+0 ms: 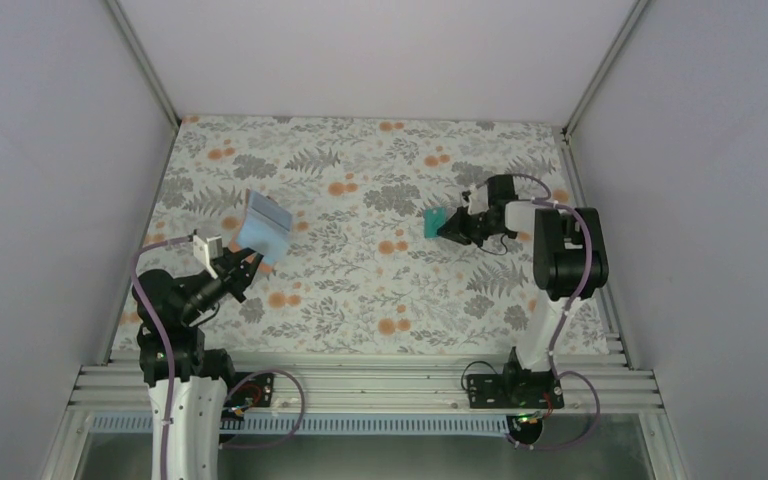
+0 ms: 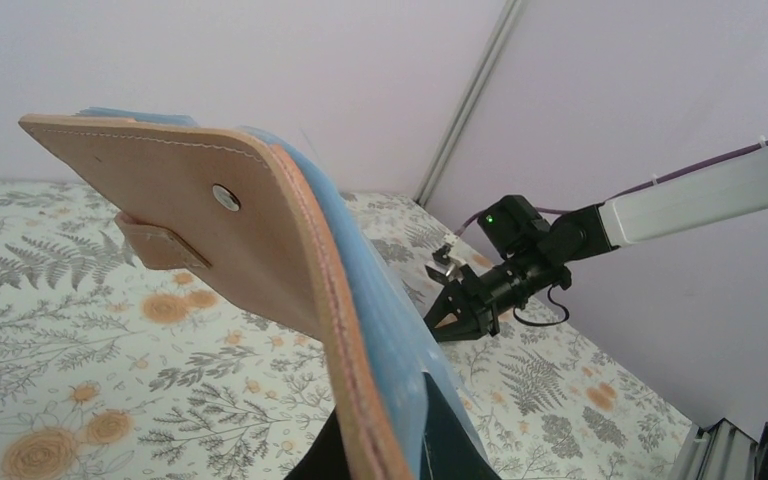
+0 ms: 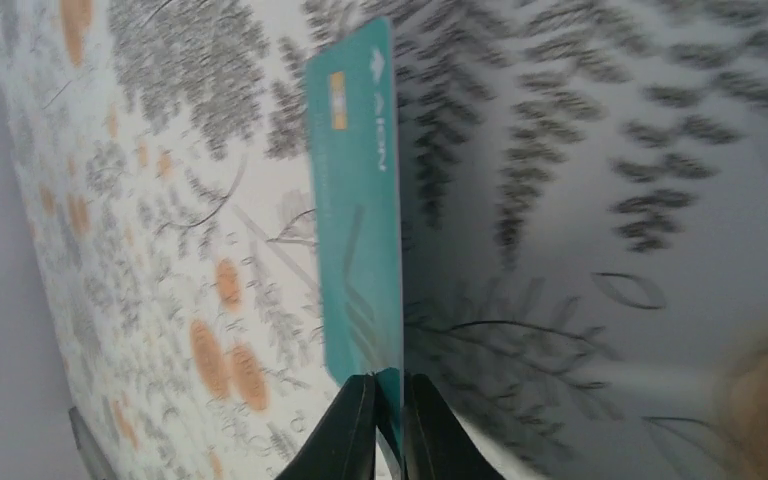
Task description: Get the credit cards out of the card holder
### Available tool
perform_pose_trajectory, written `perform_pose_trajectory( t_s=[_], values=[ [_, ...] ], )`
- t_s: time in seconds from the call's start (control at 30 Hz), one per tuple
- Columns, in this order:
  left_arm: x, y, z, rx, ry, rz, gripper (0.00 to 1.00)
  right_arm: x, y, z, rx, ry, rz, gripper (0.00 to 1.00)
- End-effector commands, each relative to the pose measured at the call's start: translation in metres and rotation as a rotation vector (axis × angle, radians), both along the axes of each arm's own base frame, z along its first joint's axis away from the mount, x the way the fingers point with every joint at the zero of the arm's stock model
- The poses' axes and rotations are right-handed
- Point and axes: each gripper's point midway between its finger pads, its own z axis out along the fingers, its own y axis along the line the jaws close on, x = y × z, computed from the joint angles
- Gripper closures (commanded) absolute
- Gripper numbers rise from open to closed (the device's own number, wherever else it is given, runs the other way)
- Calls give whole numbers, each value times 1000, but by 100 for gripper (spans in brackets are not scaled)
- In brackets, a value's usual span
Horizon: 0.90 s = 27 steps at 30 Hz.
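Teal card [image 3: 360,220], probably stiff and slippery, has its short edge between the opening fingertips of the right gripper [image 3: 388,405], well right of the card holder [image 2: 260,230] the left gripper [image 1: 248,263] is clamping.

Illegible white lettering on teal card [image 3: 360,230]

place: probably a robot lab cell | evidence: white panel walls [image 1: 380,50], aluminium rails [image 1: 360,385], floral table cover [image 1: 360,270]

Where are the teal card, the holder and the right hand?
teal card [image 3: 360,200], right wrist view, middle of face
holder [image 2: 160,180], left wrist view, brown outer flap
right hand [image 3: 388,400], right wrist view, between its fingertips
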Motion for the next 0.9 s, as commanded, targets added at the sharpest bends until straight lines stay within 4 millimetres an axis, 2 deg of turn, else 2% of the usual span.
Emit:
perform_pose_trajectory(
  t_s=[0.0,0.07,0.17,0.3,0.43,0.53,0.63,0.7,0.8,0.87],
  values=[
    [0,1,8,1,-32,6,98,2,-27,-17,-110,16,-84,81],
    [0,1,8,3,-31,6,97,1,-30,-15,-123,13,-94,67],
    [-1,1,8,6,-33,6,98,2,-33,-5,-138,-12,-109,56],
    [0,2,8,2,-32,14,98,3,-47,12,-216,-62,-164,46],
    [1,2,7,8,-23,18,98,17,-67,51,-319,-179,-233,35],
    [1,3,6,7,-23,18,98,27,-62,106,-290,-332,-241,34],
    [1,2,6,6,-19,11,98,26,-32,163,-239,-505,-158,32],
    [-1,0,8,9,-30,-7,98,18,0,195,-187,-620,-42,31],
    [-6,-6,10,14,-50,-51,97,-9,61,236,-72,-764,179,31],
    [-12,-12,17,33,-77,-111,98,-38,105,265,49,-848,346,32]
  ],
)
